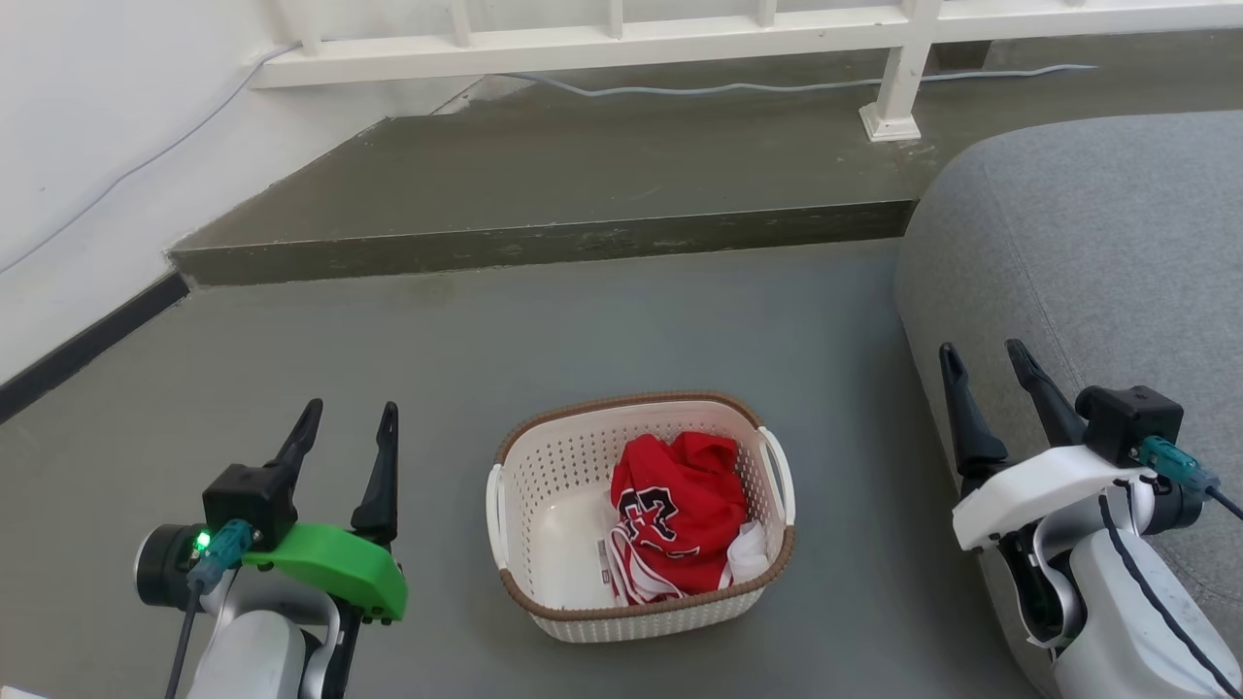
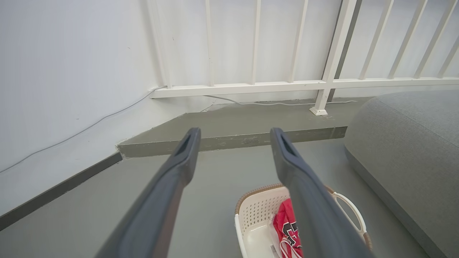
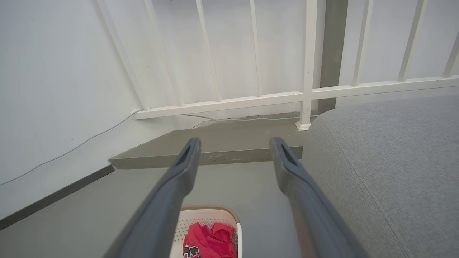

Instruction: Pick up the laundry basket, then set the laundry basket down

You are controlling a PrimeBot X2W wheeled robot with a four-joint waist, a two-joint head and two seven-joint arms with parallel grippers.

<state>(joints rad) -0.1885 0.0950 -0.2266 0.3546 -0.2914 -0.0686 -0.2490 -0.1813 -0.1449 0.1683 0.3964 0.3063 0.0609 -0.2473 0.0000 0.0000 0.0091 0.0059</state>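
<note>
left gripper (image 1: 351, 407) apart from laundry basket (image 1: 561, 468)

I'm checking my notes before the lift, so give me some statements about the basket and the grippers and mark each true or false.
1. The laundry basket stands on the floor between the two grippers. True.
2. The left gripper is shut on the basket. False: it is open, apart from the basket.
3. The basket is empty. False: a red garment lies in it.
4. The right gripper is open. True.
</note>
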